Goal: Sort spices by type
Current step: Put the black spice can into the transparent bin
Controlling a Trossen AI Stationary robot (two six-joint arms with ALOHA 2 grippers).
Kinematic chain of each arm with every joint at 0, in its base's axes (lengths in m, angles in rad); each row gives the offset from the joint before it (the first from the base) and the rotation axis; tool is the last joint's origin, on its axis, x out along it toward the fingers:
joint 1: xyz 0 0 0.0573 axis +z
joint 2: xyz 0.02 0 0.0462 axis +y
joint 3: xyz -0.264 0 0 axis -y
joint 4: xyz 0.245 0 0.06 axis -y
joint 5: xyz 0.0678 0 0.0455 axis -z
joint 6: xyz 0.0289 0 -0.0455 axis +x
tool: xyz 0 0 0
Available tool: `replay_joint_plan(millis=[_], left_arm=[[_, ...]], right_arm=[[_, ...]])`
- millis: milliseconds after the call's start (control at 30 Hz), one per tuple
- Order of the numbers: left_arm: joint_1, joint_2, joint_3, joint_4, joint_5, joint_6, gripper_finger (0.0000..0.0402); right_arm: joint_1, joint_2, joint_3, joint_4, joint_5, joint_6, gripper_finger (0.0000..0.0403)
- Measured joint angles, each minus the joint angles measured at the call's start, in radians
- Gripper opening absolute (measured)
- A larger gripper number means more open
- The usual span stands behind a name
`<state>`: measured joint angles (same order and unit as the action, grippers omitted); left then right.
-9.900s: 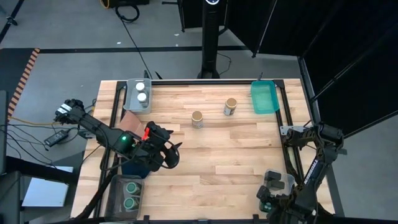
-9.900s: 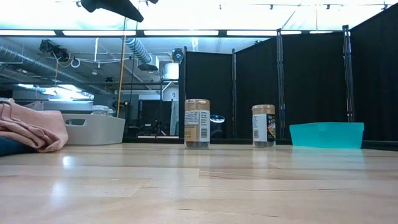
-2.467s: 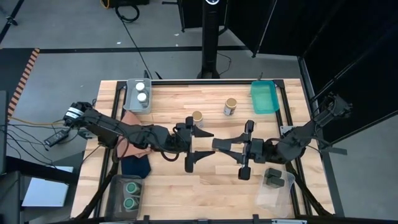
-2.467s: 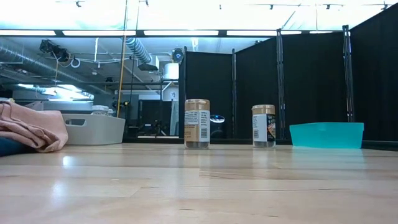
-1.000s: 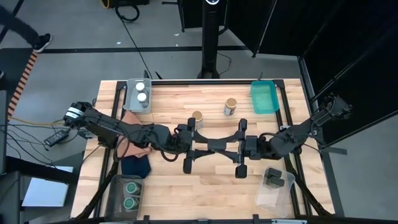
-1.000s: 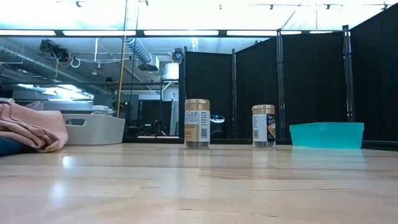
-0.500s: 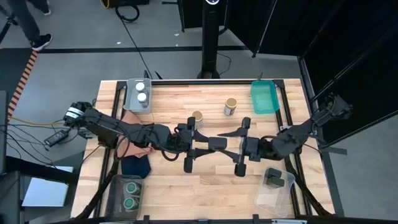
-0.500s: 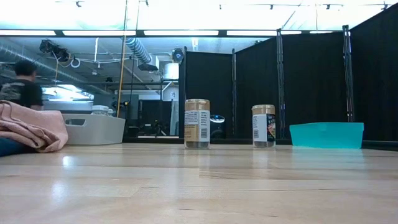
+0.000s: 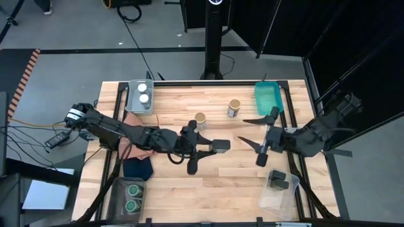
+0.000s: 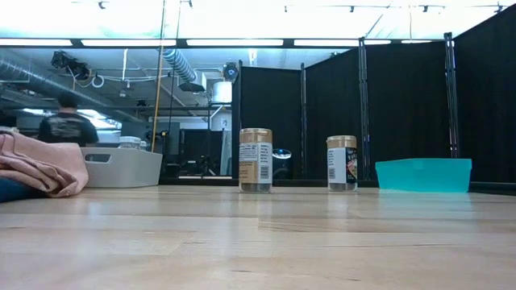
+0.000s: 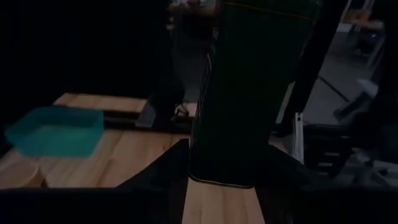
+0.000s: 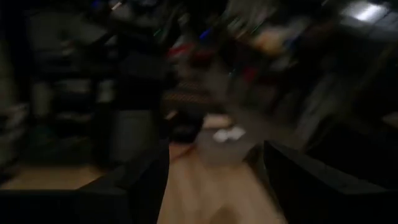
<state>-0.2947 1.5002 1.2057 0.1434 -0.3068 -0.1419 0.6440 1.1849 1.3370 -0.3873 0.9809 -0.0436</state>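
**Left gripper holds a black tin over mid-tabletop; right gripper stands open, apart from it**

The left gripper (image 9: pixel 203 147) reaches out over the middle of the tabletop (image 9: pixel 208 183) and is clamped on a black tin (image 9: pixel 221 145), which juts from its tip toward the right arm. In the left wrist view the tin (image 11: pixel 249 93) stands tall and dark between that gripper's fingers (image 11: pixel 163 169), filling the centre of the picture.

The right gripper (image 9: pixel 251 131) hangs over the right part of the tabletop, clear of the tin, its two fingers spread wide and nothing between them. The right wrist view is too blurred to add anything.

Two tan-lidded jars stand upright toward the far side of the tabletop, one (image 9: pixel 201 120) just beyond the left gripper, the other (image 9: pixel 234 108) further right near a teal tray (image 9: pixel 268 99). Two white-lidded jars (image 9: pixel 142 93) sit in a grey bin (image 9: pixel 131 96) at the far left corner. Two green-lidded jars (image 9: pixel 132 196) sit in a bin at the near left corner. Other black tins (image 9: pixel 278 181) lie in a clear bin (image 9: pixel 275 198) at the near right corner; how many I cannot tell.

A pink cloth (image 9: pixel 134 142) and a navy cloth (image 9: pixel 136 169) lie along the left edge. In the low view a person (image 10: pixel 68 125) shows in the room behind.
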Motion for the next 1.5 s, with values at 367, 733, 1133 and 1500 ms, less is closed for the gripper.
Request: replay_joint_plan(millis=[367,733,1133,1500], left_arm=[[0.0,-0.001,0.0,-0.184,-0.02,-0.081,0.0152],[0.0,-0.001,0.0,-0.277,-0.022,-0.129,0.0152],[0.0,-0.001,0.0,-0.293,-0.022,-0.132,0.0152],[0.0,-0.001,0.0,-0.294,-0.022,-0.129,0.0152]], right_arm=[[-0.115,0.245,0.324,-0.639,-0.498,0.301,0.0266],[-0.128,0.404,0.445,-0.656,-0.509,0.119,0.0287],[-0.21,0.385,0.447,-0.631,-0.523,0.137,0.029],[-0.264,0.401,0.445,-0.601,-0.587,0.121,0.0287]])
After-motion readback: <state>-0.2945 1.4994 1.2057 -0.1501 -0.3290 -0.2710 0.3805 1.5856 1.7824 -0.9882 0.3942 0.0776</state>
